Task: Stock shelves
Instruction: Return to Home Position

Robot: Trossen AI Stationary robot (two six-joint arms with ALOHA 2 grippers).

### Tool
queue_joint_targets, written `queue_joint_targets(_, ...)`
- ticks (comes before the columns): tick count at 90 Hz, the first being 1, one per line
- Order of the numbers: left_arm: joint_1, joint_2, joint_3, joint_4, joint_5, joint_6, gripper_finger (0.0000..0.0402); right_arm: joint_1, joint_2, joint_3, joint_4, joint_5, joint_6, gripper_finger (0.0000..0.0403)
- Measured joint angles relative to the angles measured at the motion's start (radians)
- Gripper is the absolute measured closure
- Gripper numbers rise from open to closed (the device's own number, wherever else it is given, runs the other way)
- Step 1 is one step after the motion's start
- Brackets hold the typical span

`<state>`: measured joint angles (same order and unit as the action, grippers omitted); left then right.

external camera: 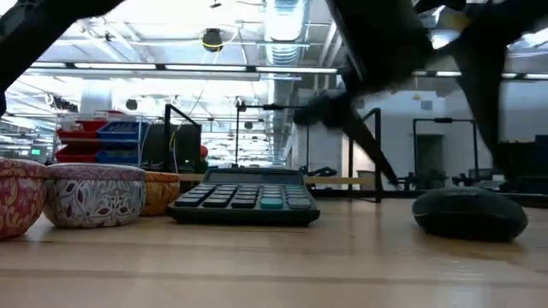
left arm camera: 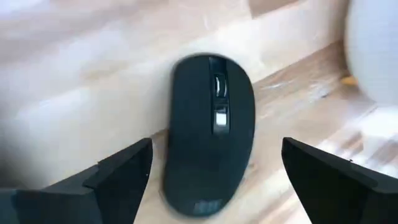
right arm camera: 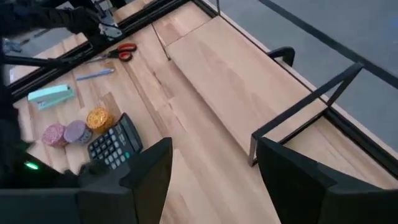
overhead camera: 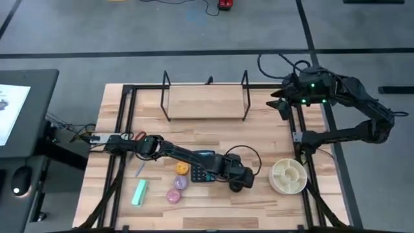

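Shelf rack point(overhead camera: 204, 102): pale plank, thin black uprights, upper centre. Left gripper point(overhead camera: 239, 184), spread wide, covers most of the smooth black mouse point(left arm camera: 210, 134) at lower centre. Right gripper point(overhead camera: 279, 103), fingers apart, upper right.

Black mouse point(left arm camera: 208, 130) between the jaws, its logo too blurred to read. Past one jaw, the white organizer point(left arm camera: 373, 50) runs off the edge.

It's looking like a lab or workshop: ducts point(external camera: 282, 21) and strip lights point(external camera: 171, 70) running overhead, parts bins point(external camera: 120, 133) sitting behind, gray floor point(overhead camera: 97, 32) surrounding the table point(overhead camera: 213, 133).
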<state>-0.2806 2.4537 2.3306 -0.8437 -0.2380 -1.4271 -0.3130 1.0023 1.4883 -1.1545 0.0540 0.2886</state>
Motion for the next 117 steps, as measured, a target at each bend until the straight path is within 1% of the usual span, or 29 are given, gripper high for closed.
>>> queue_joint_targets(11,-0.003,-0.059,0.015,-0.133,-0.052,0.018,0.0068,0.0,0.0,0.0,-0.001,0.0,0.0,0.018)
queue_joint_targets(23,-0.013,-0.152,0.017,-0.257,-0.126,0.027,0.0068,0.0,0.0,0.0,-0.002,0.0,0.003,0.018)
queue_joint_targets(40,-0.061,-0.261,0.018,-0.488,-0.27,-0.05,0.0068,0.0,-0.001,-0.012,-0.017,-0.011,0.003,0.018)
queue_joint_targets(48,-0.078,-0.316,0.018,-0.567,-0.305,-0.065,0.0068,-0.003,0.0,-0.032,-0.074,-0.018,0.038,0.018)
queue_joint_targets(60,-0.084,-0.393,0.016,-0.62,-0.352,-0.029,0.0069,-0.02,-0.004,-0.056,-0.132,-0.021,0.048,0.018)
queue_joint_targets(73,-0.067,-0.511,-0.022,-0.639,-0.396,0.039,0.008,-0.032,-0.039,-0.039,-0.132,-0.029,0.037,0.018)
queue_joint_targets(81,-0.051,-0.601,-0.057,-0.671,-0.441,0.062,0.0088,-0.057,-0.065,-0.014,-0.134,-0.033,0.017,0.018)
queue_joint_targets(93,-0.034,-0.767,-0.148,-0.694,-0.487,0.088,0.0093,-0.121,-0.104,0.027,-0.136,-0.069,-0.012,0.018)
queue_joint_targets(106,-0.004,-0.985,-0.287,-0.683,-0.526,0.102,0.0093,-0.217,-0.122,0.06,-0.141,-0.162,-0.065,0.018)
queue_joint_targets(117,0.003,-1.175,-0.436,-0.612,-0.563,0.121,0.0093,-0.299,-0.122,0.081,-0.149,-0.237,-0.114,0.018)
